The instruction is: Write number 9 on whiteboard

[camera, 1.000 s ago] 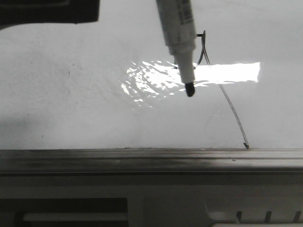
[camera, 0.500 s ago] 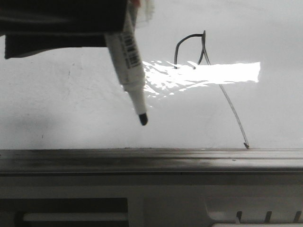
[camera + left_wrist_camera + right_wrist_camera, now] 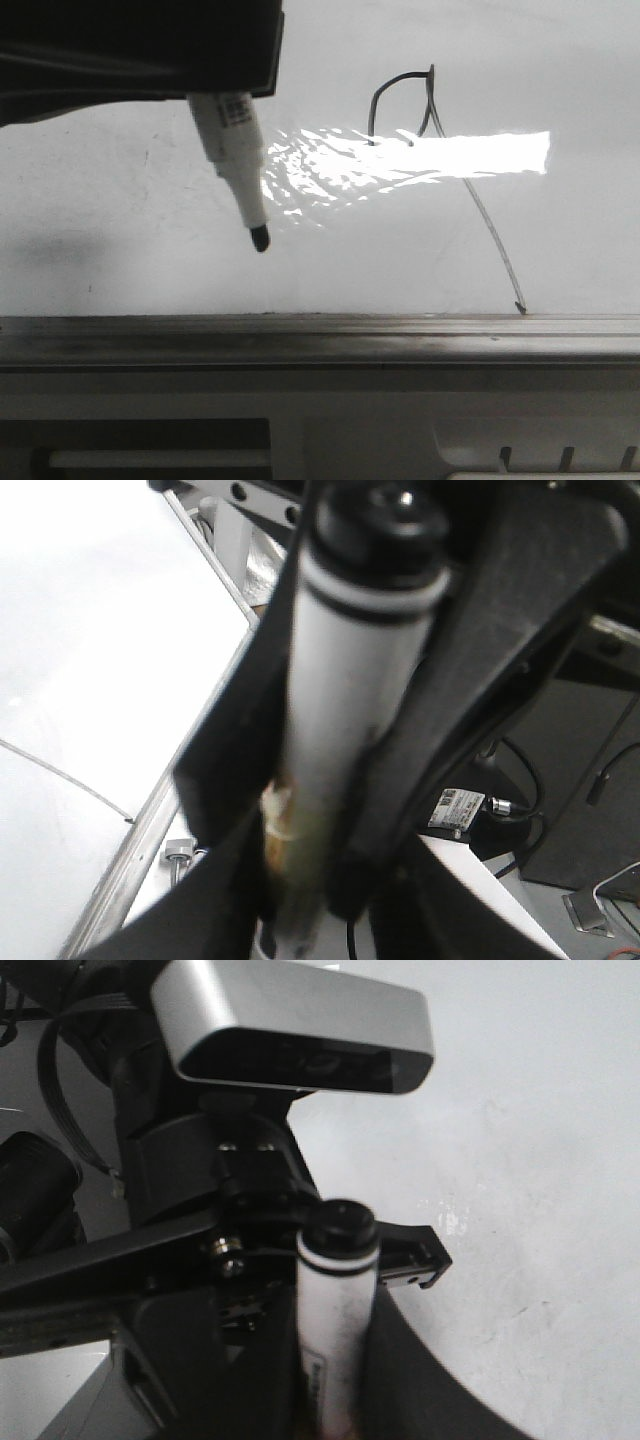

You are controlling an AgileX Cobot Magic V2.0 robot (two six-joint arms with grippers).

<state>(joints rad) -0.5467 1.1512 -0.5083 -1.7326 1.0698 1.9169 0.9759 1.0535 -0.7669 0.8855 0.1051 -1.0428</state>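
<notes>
Holding marker (image 3: 235, 160) mid-barrel, clenched, in one gripper (image 3: 330, 810) | which arm: cannot tell | marker light, rigid, slick | 9 (image 3: 430, 130) drawn on whiteboard (image 3: 120, 220)

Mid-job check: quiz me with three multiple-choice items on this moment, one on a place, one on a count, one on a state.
1. In the front view, where is the marker tip relative to the number 9?
A) left of it
B) right of it
C) on its loop

2. How many digits are drawn on the whiteboard?
A) none
B) one
C) three

3. The left claw is:
A) open and empty
B) shut on the marker
C) out of view

Answers:
1. A, the tip hangs well left of the loop.
2. B, only the 9 shows.
3. B, its fingers clamp the barrel.
</notes>
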